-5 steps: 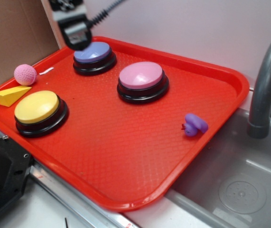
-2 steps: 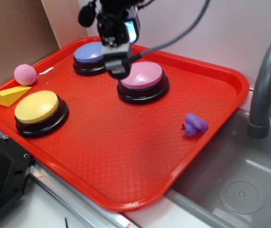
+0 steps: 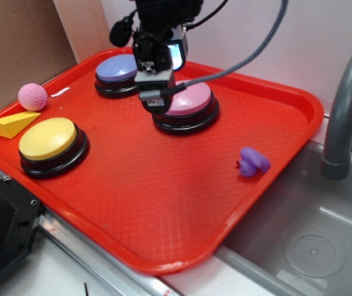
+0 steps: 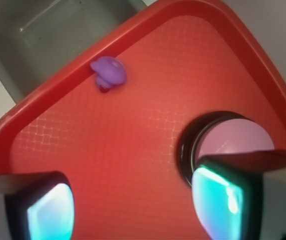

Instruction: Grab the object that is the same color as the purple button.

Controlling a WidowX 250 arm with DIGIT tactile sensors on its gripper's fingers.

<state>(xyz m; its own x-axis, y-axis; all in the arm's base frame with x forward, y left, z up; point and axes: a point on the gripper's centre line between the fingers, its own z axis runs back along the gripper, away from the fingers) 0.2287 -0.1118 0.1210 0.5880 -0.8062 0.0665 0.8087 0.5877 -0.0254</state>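
A tiny purple duck-like toy [image 3: 253,162] with a red beak lies by the right rim of the red tray [image 3: 163,203]; in the wrist view the toy [image 4: 109,73] sits far ahead, against the tray's rim. The purple button [image 3: 119,69] stands at the tray's back left. My gripper [image 3: 154,95] hovers over the tray between the purple button and the pink button [image 3: 191,103], well left of the toy. Its jaws are wide apart with nothing between them [image 4: 135,205].
A yellow button [image 3: 49,140], a pink textured ball [image 3: 32,96] and a yellow wedge [image 3: 14,123] sit at the tray's left. A grey sink [image 3: 311,246] and faucet [image 3: 348,105] lie right of the tray. A cardboard wall [image 3: 15,43] stands at the left.
The gripper came from the back left corner, over the purple button, down and right to the pink button's left edge. The toy has not moved.
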